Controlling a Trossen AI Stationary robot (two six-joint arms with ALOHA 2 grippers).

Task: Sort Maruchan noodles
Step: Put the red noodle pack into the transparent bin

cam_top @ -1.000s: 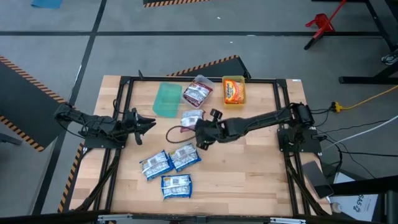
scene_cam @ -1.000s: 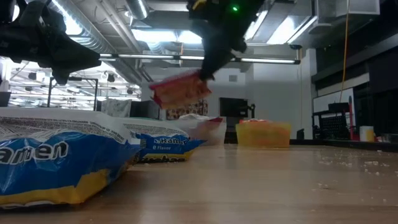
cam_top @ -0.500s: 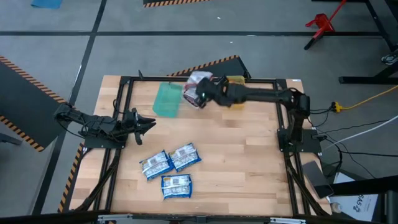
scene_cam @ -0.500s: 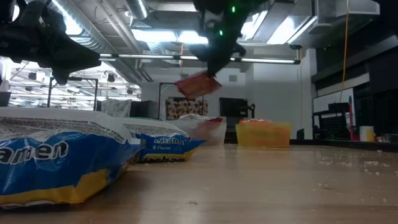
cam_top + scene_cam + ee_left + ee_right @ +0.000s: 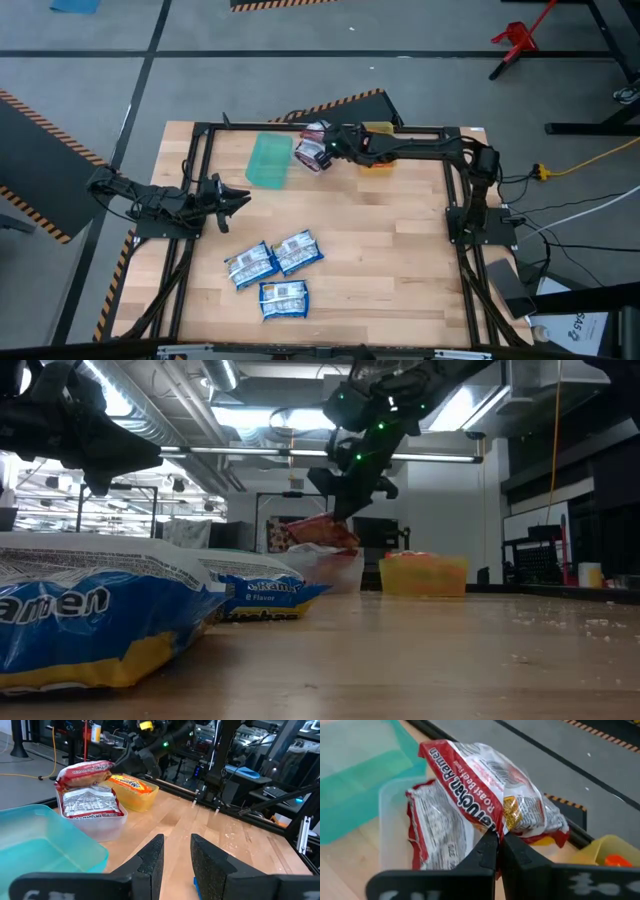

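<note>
The bench [image 5: 390, 250] is pale blond wood with a black frame along its edges. At its far edge sit a translucent teal-green bin [image 5: 267, 160], a clear bin [image 5: 102, 822] and a yellow bin [image 5: 377, 150] holding an orange packet [image 5: 131, 784]. The packet [image 5: 485, 790] pinched by the black right hand [image 5: 322, 152] is red with white lettering and a white centre panel; another red-and-white packet [image 5: 91, 803] lies in the clear bin. Toward the near edge lie three blue packets [image 5: 275, 270] with white centre labels and yellow trim. The left hand [image 5: 238, 199] is black. The floor [image 5: 90, 80] is grey, with orange-and-black hazard stripes [image 5: 330, 108].
</note>
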